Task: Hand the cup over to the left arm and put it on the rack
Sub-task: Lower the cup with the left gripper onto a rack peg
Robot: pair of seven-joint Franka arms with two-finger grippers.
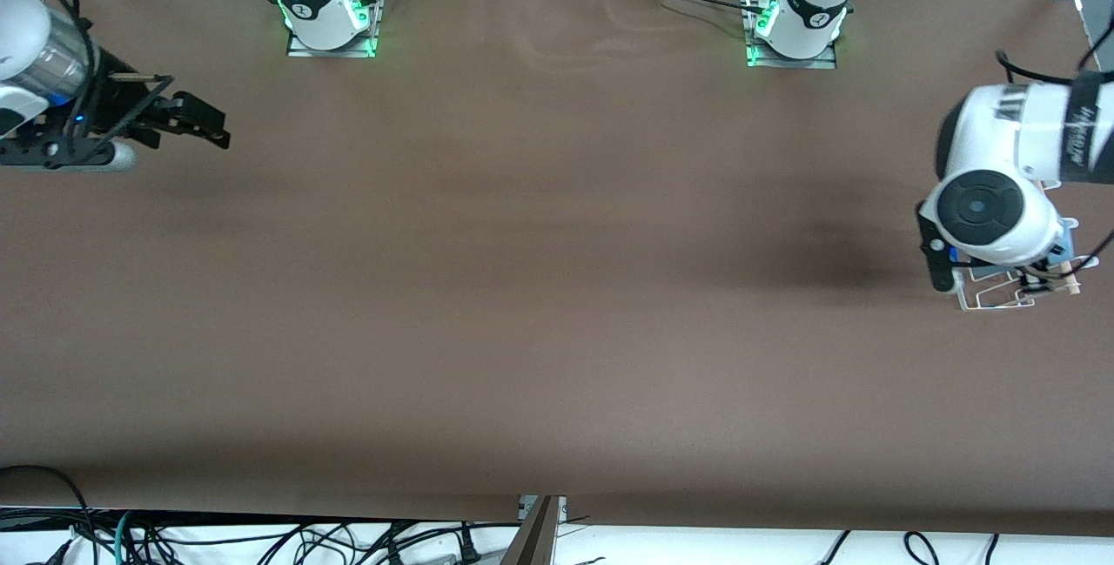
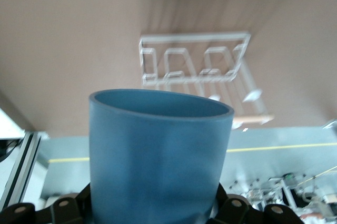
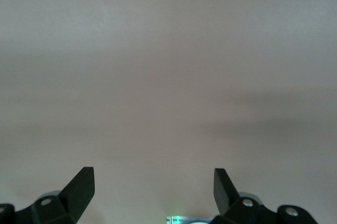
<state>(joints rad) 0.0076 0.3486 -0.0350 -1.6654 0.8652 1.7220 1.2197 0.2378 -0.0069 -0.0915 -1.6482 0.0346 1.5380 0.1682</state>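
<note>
One white wire rack [image 1: 1001, 297] – thin loops, pale wooden rod on one edge – sits on the brown matte table [image 1: 522, 286] at the left arm's end. Left gripper [image 2: 158, 208] over it, clamped on one smooth blue tapered cup [image 2: 158, 155]. Right gripper [image 3: 152, 187] waits at its own end, fingers spread, holding nothing.

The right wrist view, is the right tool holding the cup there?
No, the right tool stands open over bare table with nothing between its fingers; the cup sits in the left tool.
</note>
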